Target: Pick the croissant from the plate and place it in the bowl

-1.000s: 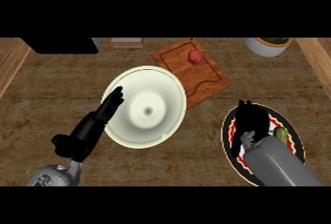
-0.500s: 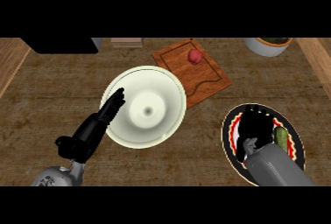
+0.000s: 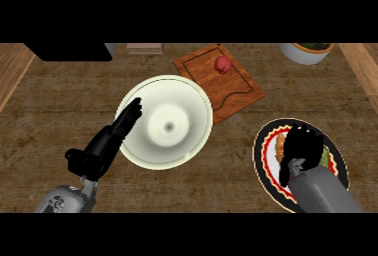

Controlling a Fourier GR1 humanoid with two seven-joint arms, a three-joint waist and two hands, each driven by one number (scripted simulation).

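One change: right hand (image 3: pixel 303 150) has moved right, and the croissant (image 3: pixel 280 148) now shows to its left.

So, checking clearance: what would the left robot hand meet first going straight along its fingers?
Likely the upper-left rim of the cream round bowl; how high the left robot hand is above it is unclear.

Black left hand (image 3: pixel 103 147) and black right hand (image 3: pixel 303 150) on 2 rounded grey forearms (image 3: pixel 322 192).
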